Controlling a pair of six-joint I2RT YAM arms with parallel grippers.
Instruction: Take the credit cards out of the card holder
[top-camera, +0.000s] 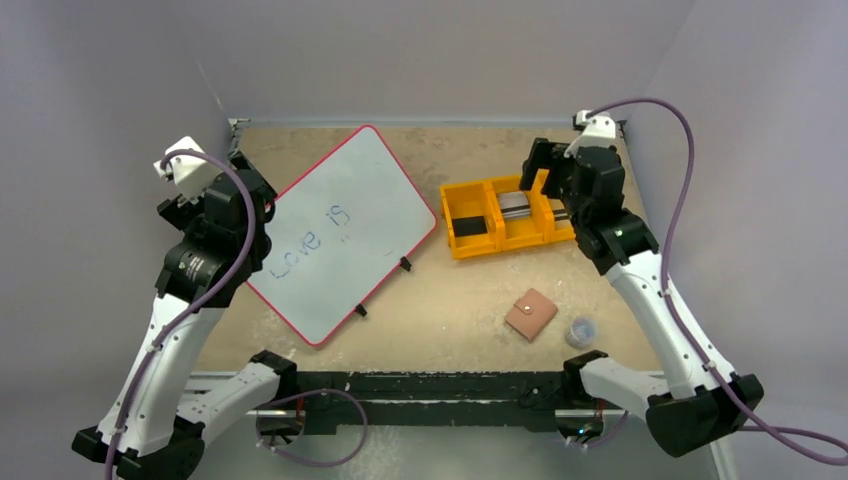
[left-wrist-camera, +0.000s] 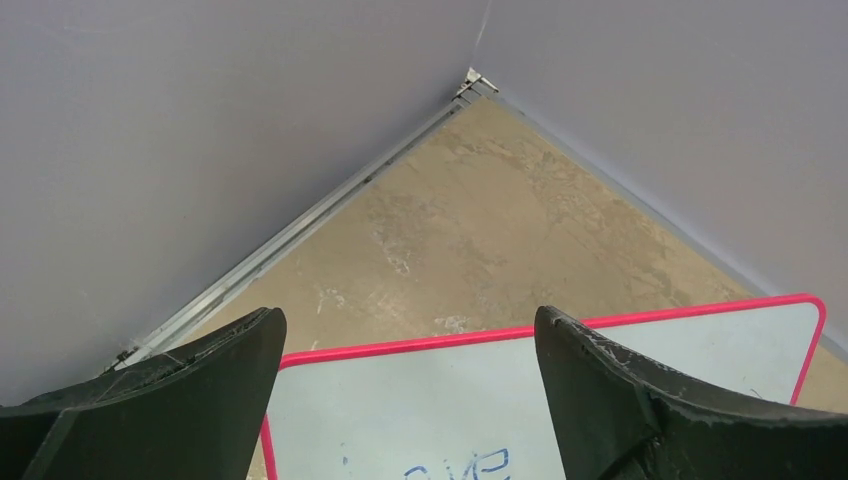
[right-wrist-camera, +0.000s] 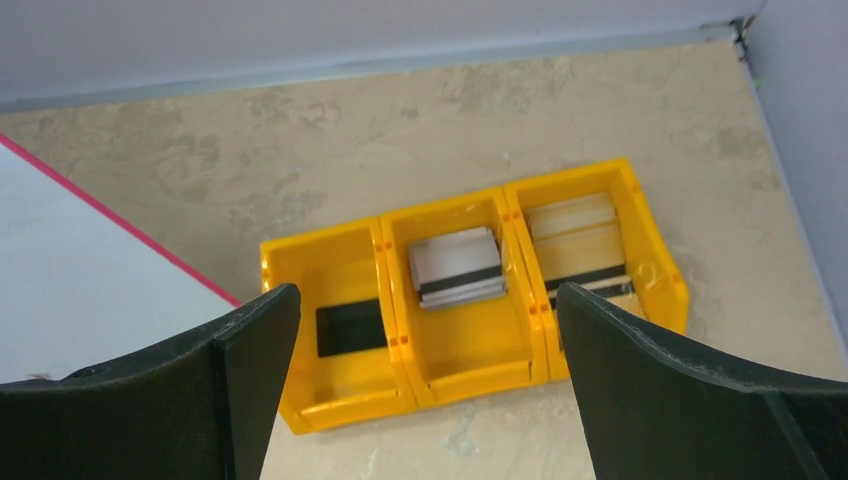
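- Two grippers hang above the tan, scuffed surface (top-camera: 450, 300). The left gripper (left-wrist-camera: 408, 335) has its jaws spread wide with nothing between them, over the far left corner and the edge of a pink-rimmed white writing board (top-camera: 340, 235).
- The right gripper (right-wrist-camera: 428, 300) is also spread wide and empty, above an orange plastic three-compartment tray (right-wrist-camera: 330, 400) at the far right.
- The small tan-brown leather card holder (top-camera: 531, 315) lies folded shut, snap up, near the front edge on the right, well apart from both grippers. Its inside is hidden.
- A small clear round cup (top-camera: 581, 331) stands just beside it, to the right.
- The tray's middle compartment holds a stack of grey cards with a black stripe (right-wrist-camera: 455, 265). The right one holds pale cards (right-wrist-camera: 572, 225), and the left a flat black item (right-wrist-camera: 350, 328).
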